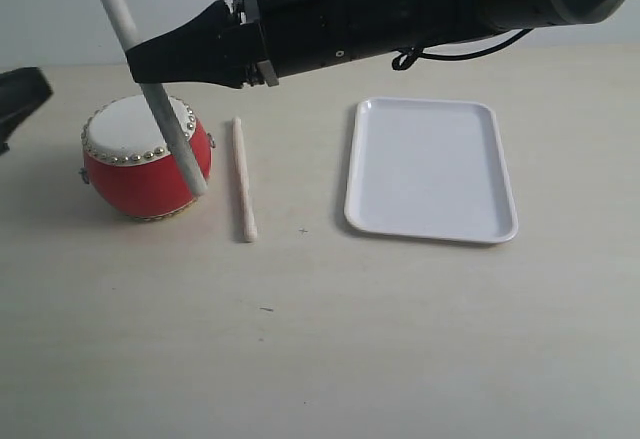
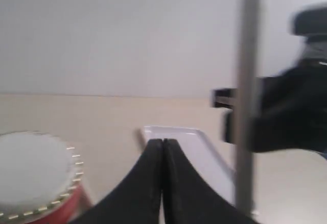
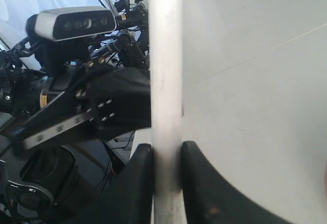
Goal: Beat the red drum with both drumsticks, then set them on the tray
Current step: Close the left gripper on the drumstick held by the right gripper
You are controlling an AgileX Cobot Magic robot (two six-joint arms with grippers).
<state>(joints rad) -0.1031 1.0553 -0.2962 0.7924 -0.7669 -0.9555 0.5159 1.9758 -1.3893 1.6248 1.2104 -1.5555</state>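
Note:
The red drum [image 1: 140,174] stands at the left of the table, skin side up. My right gripper [image 1: 140,62] reaches across from the right and is shut on one drumstick [image 1: 170,129]. That stick slants down across the drum's right side; I cannot tell whether it touches. In the right wrist view the gripper [image 3: 166,150] clamps the stick [image 3: 165,71] on both sides. The other drumstick [image 1: 241,179] lies flat between the drum and the white tray [image 1: 432,167]. My left gripper [image 2: 163,142] is shut and holds nothing, with the drum [image 2: 30,168] beside it and the tray [image 2: 199,142] beyond.
A dark part of the left arm [image 1: 20,99] shows at the left edge of the exterior view. The right arm [image 1: 420,4] spans the back of the table above the tray. In the left wrist view the held stick [image 2: 248,106] stands upright.

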